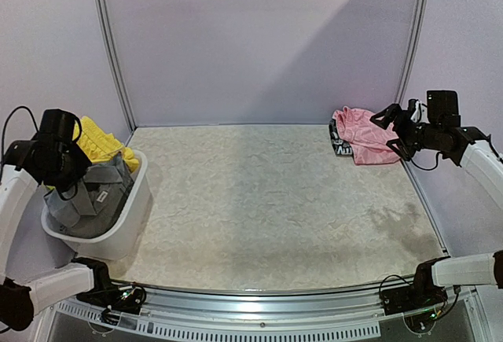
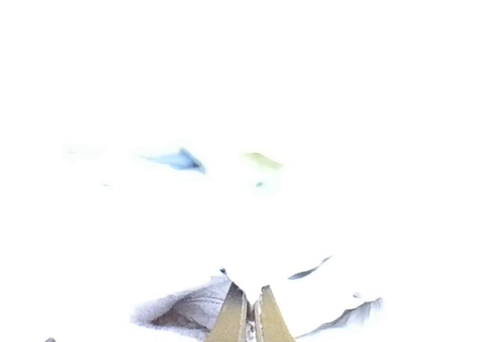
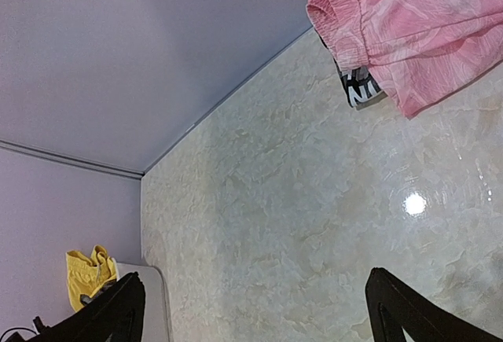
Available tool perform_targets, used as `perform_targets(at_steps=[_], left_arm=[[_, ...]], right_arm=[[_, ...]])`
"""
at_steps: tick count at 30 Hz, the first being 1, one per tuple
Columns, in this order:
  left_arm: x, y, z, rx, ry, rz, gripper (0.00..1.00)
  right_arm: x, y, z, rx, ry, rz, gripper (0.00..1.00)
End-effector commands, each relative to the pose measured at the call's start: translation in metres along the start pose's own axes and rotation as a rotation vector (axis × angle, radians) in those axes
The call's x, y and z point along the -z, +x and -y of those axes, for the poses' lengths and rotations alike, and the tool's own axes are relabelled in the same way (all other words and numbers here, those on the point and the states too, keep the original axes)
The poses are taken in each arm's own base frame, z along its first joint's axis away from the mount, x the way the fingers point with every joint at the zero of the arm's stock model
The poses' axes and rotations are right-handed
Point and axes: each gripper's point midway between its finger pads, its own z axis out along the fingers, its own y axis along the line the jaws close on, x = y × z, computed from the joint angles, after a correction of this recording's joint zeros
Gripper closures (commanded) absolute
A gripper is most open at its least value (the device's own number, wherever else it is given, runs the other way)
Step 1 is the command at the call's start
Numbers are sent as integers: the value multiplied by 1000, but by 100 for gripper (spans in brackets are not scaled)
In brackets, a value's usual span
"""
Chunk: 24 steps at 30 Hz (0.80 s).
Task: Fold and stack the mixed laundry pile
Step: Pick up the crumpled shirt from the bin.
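The right gripper [image 3: 253,279] gapes wide and empty just beside the pink shorts [image 1: 363,134], bunched over a dark lettered piece [image 1: 339,147] at the far right of the table [image 1: 259,200]. The left gripper [image 2: 251,291], fingers drawn together, hangs over the grey shirt [image 1: 94,196] and yellow shorts [image 1: 98,141] in the white tub [image 1: 130,224]. The task looks barely begun, and next a garment needs lifting out and spreading flat; glare whitens the left wrist view, so any pinched cloth is unreadable, and the tub's depths are hidden

- White tub [image 1: 137,200]: one.
- Yellow garment [image 1: 98,144], in tub: one.
- Grey garment [image 1: 94,196], in tub: one.
- Pink garment [image 1: 365,139], far from tub: one.
- Black-and-white piece [image 1: 339,147], far from tub: one.
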Motion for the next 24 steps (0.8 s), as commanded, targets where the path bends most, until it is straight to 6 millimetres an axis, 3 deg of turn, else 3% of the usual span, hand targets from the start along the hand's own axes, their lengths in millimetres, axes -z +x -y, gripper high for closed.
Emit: perform_targets(at_steps=[1, 15, 19, 24], left_arm=[[39, -37, 27, -23, 158, 67, 100], [198, -157, 183, 18, 942, 244, 100], [251, -184, 216, 49, 1184, 296, 100], [304, -216, 243, 131, 1429, 342, 100]], right_arm=[[10, -6, -14, 38, -36, 22, 1], [34, -37, -63, 133, -198, 160, 1], [42, -43, -80, 164, -259, 188, 1], [59, -47, -103, 231, -355, 230, 1]])
